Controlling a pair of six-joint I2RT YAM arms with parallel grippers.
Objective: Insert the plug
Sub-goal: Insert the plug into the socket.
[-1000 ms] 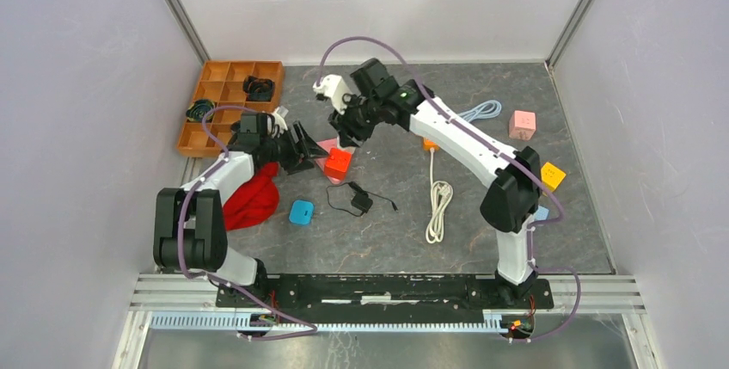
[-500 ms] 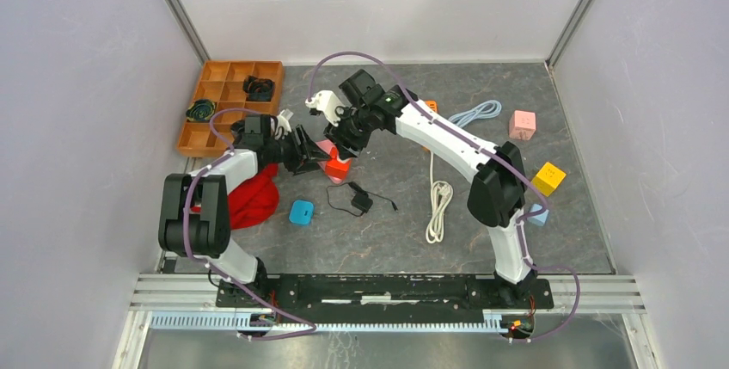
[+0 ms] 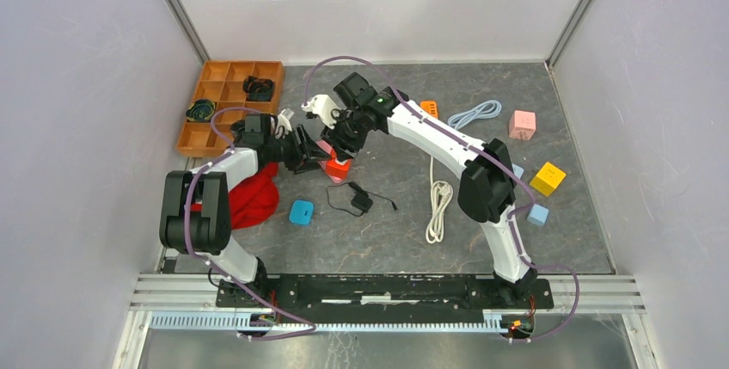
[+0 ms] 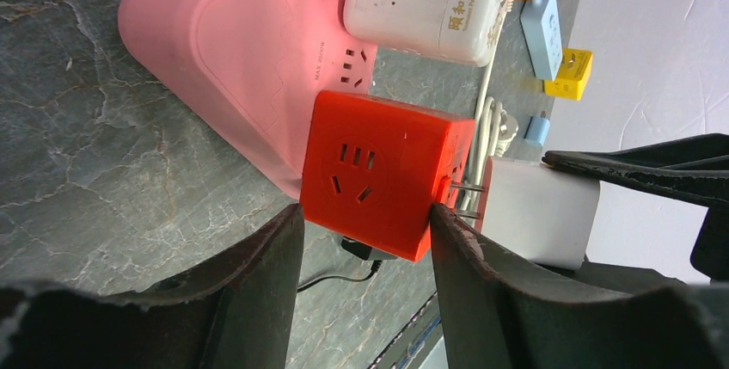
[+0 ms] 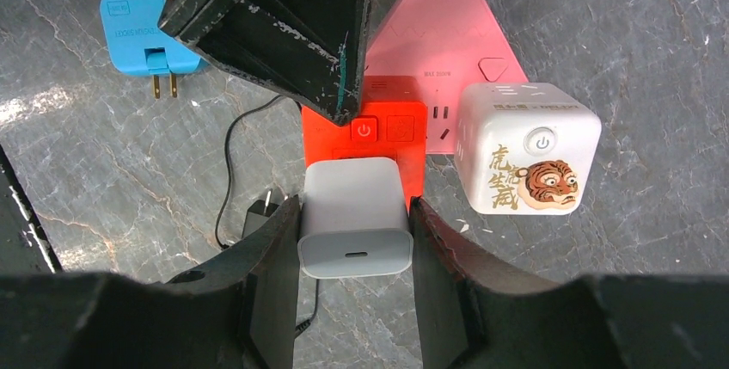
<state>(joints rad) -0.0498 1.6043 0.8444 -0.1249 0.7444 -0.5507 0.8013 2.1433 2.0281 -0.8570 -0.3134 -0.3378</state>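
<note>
An orange-red socket cube [image 4: 382, 171] stands on the grey table against a pink triangular power strip [image 4: 249, 51]. My left gripper [image 4: 365, 214] is shut on the cube, one finger on each side. My right gripper [image 5: 354, 214] is shut on a white charger plug [image 5: 354, 214] and holds it over the cube's top face [image 5: 378, 128]. In the left wrist view the plug [image 4: 537, 210] has its two prongs [image 4: 468, 199] partly in the cube's socket, with bare metal still showing. From above, both grippers meet at the cube [image 3: 338, 165].
A white cube socket with a tiger picture [image 5: 526, 147] sits on the pink strip beside the red cube. A blue plug adapter [image 5: 142, 25], a black adapter with cord [image 3: 359, 199], a red cloth [image 3: 254, 197], a white cable [image 3: 438, 201] and a wooden tray [image 3: 225, 94] lie around.
My right arm has moved down, bringing the white plug onto the red cube. My left gripper has closed in on the cube.
</note>
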